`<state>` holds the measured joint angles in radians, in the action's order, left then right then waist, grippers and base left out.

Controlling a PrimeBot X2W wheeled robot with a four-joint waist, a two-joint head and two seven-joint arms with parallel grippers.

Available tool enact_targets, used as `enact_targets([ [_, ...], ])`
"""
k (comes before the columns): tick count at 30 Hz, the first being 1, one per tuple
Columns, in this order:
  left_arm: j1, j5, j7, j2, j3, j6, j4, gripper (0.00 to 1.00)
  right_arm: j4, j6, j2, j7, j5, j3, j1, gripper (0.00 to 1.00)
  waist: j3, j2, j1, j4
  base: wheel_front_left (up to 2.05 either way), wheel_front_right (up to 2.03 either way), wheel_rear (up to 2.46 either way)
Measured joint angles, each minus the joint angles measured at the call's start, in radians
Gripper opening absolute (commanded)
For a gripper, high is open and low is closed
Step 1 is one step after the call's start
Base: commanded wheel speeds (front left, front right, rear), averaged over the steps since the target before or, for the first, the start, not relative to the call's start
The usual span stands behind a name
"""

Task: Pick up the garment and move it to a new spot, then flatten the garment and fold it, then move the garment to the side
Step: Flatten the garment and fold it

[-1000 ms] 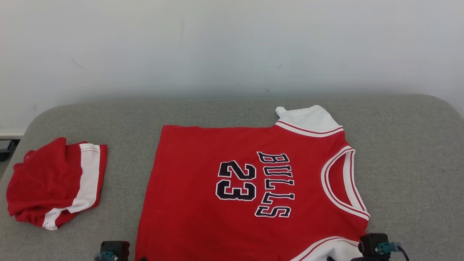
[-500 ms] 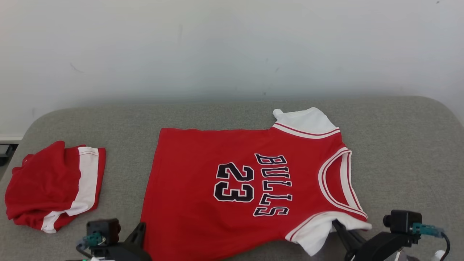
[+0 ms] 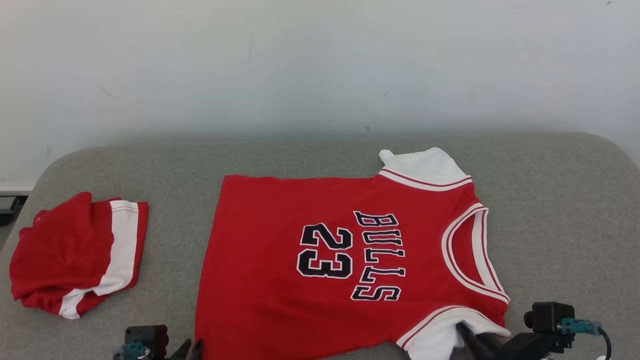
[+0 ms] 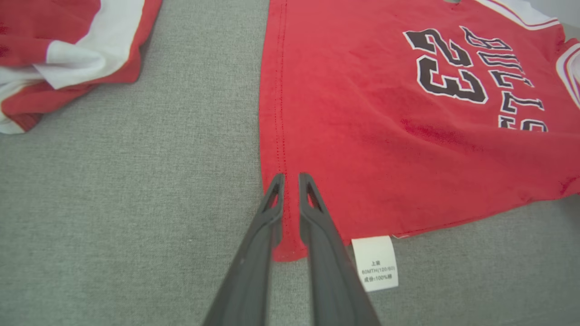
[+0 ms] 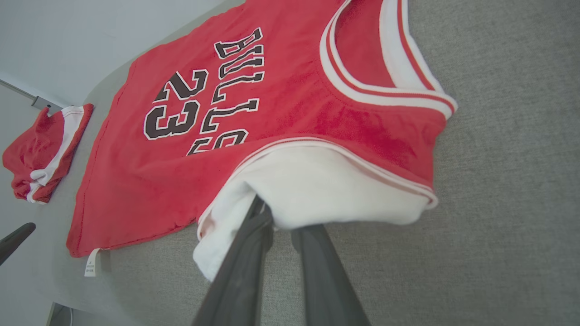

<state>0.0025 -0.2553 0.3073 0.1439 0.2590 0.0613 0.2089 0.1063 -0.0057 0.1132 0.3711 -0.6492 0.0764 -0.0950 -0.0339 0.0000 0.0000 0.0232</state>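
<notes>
Since half a second ago, both pincers have dropped lower in your head view; the jersey (image 3: pixel 310 260) lies mid-surface (image 3: pixel 560 225). The left pincer (image 4: pixel 291 181) stands slightly parted over the hem corner, gripping nothing. The right pincer (image 5: pixel 278 226) has its tips hidden under the white sleeve (image 5: pixel 326 190) and stands slightly parted. Count two garments, jersey and bundle (image 3: pixel 75 252), and two pincers.

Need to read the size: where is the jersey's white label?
In the left wrist view, the white label sticks out from the jersey's hem corner, just right of the left gripper.
</notes>
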Motion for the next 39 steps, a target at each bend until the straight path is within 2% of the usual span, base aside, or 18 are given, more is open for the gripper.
enact_targets([
  [1, 0.006, 0.0, 0.002, 0.002, 0.0, 0.0, 0.003, 1.0, 0.005, -0.005, 0.0, 0.002, 0.001, 0.001, -0.001, 1.0, 0.0, 0.0, 0.0, 0.001, 0.0, 0.0, 0.0],
  [9, 0.015, 0.0, 0.008, 0.003, -0.009, 0.004, 0.029, 1.0, 0.026, -0.035, 0.021, 0.033, 0.062, 0.027, -0.032, 1.0, 0.002, 0.0001, 0.0, 0.006, 0.0, 0.0, 0.0],
  [17, 0.021, -0.001, -0.129, -0.009, -0.071, 0.028, -0.012, 1.0, -0.003, -0.082, 0.039, -0.042, 0.127, -0.017, -0.05, 1.0, -0.003, 0.0, 0.0, 0.004, 0.0, 0.0, 0.0],
  [23, 0.042, 0.0, -0.266, -0.018, -0.11, 0.037, -0.061, 1.0, -0.056, -0.084, 0.041, -0.161, 0.183, -0.037, -0.06, 1.0, -0.013, 0.0, 0.0, -0.004, 0.0, 0.0, 0.0],
  [30, 0.07, 0.007, -0.391, -0.013, -0.107, 0.027, -0.117, 1.0, -0.118, -0.082, 0.031, -0.285, 0.199, -0.037, -0.054, 1.0, -0.026, 0.0, 0.0, -0.015, 0.0, 0.0, 0.0],
  [39, 0.102, 0.041, -0.45, 0.001, -0.106, 0.028, -0.209, 1.0, -0.149, -0.081, 0.029, -0.355, 0.228, -0.036, -0.039, 1.0, -0.044, -0.0001, 0.0, -0.023, 0.0, 0.0, 0.0],
])
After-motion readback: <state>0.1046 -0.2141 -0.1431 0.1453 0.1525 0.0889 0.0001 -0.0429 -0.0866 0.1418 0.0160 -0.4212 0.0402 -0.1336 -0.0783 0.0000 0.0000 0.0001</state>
